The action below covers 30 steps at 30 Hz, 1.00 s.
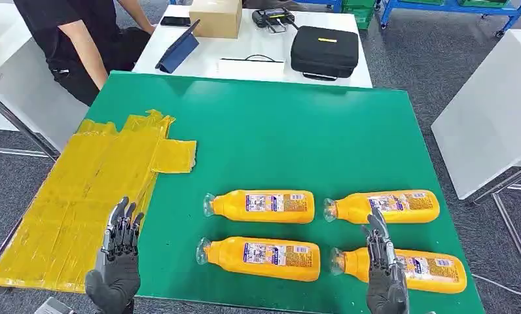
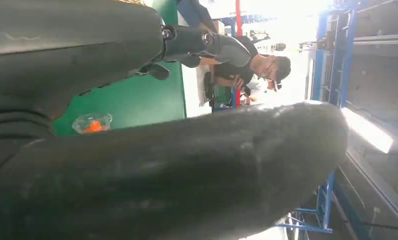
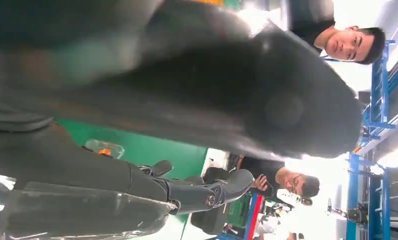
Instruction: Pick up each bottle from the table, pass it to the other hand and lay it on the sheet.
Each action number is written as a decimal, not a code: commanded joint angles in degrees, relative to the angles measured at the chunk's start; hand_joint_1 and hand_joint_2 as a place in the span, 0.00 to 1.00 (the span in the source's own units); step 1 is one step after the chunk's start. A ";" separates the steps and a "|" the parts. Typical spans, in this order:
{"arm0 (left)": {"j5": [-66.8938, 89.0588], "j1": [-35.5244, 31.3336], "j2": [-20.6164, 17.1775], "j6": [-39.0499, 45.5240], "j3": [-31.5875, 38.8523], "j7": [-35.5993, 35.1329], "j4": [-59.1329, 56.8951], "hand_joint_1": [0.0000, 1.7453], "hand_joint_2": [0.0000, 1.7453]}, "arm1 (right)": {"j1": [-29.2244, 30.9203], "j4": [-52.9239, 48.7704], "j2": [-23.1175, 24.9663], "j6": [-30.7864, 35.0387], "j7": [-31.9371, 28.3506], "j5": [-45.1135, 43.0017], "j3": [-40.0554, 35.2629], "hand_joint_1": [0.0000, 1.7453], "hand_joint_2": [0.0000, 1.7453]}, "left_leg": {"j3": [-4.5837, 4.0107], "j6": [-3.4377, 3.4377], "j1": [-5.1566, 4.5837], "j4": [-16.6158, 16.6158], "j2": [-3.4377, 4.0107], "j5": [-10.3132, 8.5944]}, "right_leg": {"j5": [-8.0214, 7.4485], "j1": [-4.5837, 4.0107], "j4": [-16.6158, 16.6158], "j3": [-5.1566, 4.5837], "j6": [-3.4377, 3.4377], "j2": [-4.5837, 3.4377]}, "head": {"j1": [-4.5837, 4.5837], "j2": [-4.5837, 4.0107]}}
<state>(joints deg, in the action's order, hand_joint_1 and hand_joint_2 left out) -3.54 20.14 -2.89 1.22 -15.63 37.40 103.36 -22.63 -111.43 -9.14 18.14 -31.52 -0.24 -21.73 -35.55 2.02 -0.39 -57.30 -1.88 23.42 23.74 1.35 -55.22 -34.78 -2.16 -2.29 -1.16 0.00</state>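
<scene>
Right hand (image 1: 383, 265) open over near-right bottle (image 1: 402, 269), left hand (image 1: 117, 255) open — above sheet (image 1: 81, 196)

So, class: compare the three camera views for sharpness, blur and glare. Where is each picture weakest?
Head view: evenly lit and sharp, bottles crisp on the green table. Left wrist view: left hand close and blurred, background overexposed. Right wrist view: right hand out of focus, bright glare behind.

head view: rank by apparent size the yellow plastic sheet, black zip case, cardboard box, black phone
1. Crinkled yellow plastic sheet, spread over the left of the green table.
2. Black zip case on the white table behind.
3. Brown cardboard box, cropped by the frame's top edge, so less sure.
4. Flat black phone.
</scene>
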 commanded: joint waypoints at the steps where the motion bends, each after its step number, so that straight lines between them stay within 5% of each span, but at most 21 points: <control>1: 0.04 -0.23 -1.36 -0.06 -0.98 -0.41 -1.14 0.00 0.00 | 0.07 0.48 -0.04 0.04 0.17 -0.17 -0.05 0.00 0.00 | 0.45 -0.25 0.06 -0.05 0.22 0.24 | 0.20 -0.14 -0.04 0.43 0.24 0.26 | 0.00 0.00; 8: 0.04 -0.23 -1.36 -0.06 -0.98 -0.41 -1.14 0.00 0.00 | 0.07 0.48 -0.04 0.04 0.17 -0.17 -0.05 0.00 0.00 | 0.17 -0.11 0.02 0.02 0.09 0.07 | 0.05 -0.05 0.02 0.16 0.11 0.14 | 0.00 0.00; 10: -7.50 1.85 -4.84 -3.11 -0.70 -2.00 -0.96 0.00 0.00 | -7.36 -8.00 -5.13 -8.67 2.58 -13.51 7.21 0.00 0.00 | 0.14 -0.10 0.00 0.00 0.05 0.07 | 0.07 -0.03 -0.01 0.14 0.10 0.16 | 0.00 0.00; 12: -8.06 2.91 -5.31 -4.05 0.37 -0.90 -1.16 0.00 0.00 | -11.60 -10.58 0.57 -21.04 4.61 -13.61 18.06 0.00 0.00 | 0.11 -0.07 -0.07 -0.04 -0.15 0.09 | 0.18 0.03 -0.11 0.10 0.07 0.35 | 0.00 0.00; 14: -8.42 2.61 -5.21 -4.96 0.01 -0.96 -1.26 0.00 0.00 | -10.30 -9.54 4.64 -25.01 5.74 -11.38 20.27 0.00 0.00 | 0.20 -0.09 -0.06 0.01 -0.16 0.09 | 0.19 0.01 -0.04 0.13 0.09 0.36 | 0.00 0.00; 30: -7.36 3.05 -5.21 -3.03 -2.03 -3.04 -0.24 0.00 0.00 | -6.61 -5.75 8.14 -28.40 5.94 -10.07 18.54 0.00 0.00 | 0.44 -0.20 0.04 0.04 0.15 0.22 | 0.22 -0.10 0.04 0.17 0.24 0.18 | 0.00 0.00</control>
<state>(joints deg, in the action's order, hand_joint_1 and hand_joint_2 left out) -11.04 22.70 -5.88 -2.27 -15.85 34.60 103.56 -30.57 -119.82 -3.06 -10.01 -25.70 -10.01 -4.07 -35.40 2.00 -0.40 -57.29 -1.93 23.50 23.83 1.35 -55.22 -34.85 -2.14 -2.25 -1.16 0.00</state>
